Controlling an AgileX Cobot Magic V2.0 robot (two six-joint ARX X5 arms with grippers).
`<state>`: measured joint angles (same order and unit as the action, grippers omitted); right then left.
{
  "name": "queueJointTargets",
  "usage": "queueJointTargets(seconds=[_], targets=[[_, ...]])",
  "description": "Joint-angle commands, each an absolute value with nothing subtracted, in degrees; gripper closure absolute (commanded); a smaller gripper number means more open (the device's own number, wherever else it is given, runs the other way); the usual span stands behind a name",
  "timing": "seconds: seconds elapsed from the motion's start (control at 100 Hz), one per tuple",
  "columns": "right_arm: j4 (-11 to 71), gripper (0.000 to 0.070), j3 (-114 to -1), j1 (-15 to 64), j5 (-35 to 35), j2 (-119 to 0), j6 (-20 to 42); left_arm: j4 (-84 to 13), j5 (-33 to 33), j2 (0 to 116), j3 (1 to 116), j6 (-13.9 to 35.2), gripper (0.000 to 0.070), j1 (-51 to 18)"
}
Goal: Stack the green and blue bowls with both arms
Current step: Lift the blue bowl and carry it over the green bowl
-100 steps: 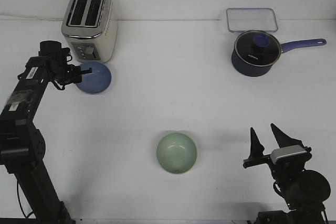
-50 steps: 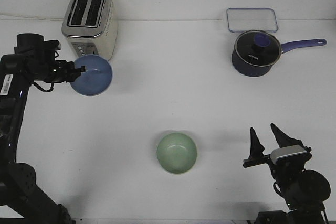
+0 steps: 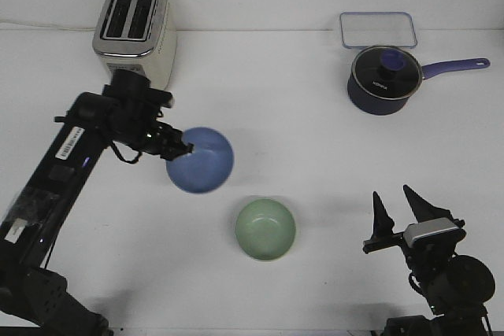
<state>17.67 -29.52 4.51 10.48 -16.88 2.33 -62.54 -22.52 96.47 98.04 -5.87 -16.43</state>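
carrying blue bowl (image 3: pixel 201 160) by its rim, left claw (image 3: pixel 178 149) pinching it | light, stiff, slippery; rim grip suits | green bowl (image 3: pixel 265 229) lower centre | right claw (image 3: pixel 400 212) spread

The black left gripper (image 3: pixel 183 149) had its fingers partly masked by the light periwinkle blue matte bowl's (image 3: pixel 201 161) rim. Both black jointed arms ran off the lower edge of the front view.
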Motion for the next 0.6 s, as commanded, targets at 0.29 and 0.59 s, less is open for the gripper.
queueJointTargets(seconds=[0.29,0.59], targets=[[17.15,0.0279,-29.82,4.6,10.44,-16.82,2.11,-55.9,-24.69,98.15,91.59,-5.19,0.0688,-31.99],[17.12,0.0279,-29.82,4.6,10.46,-16.82,2.11,-54.61,-25.12,102.3,91.59,-5.34,0.0688,-38.39]])
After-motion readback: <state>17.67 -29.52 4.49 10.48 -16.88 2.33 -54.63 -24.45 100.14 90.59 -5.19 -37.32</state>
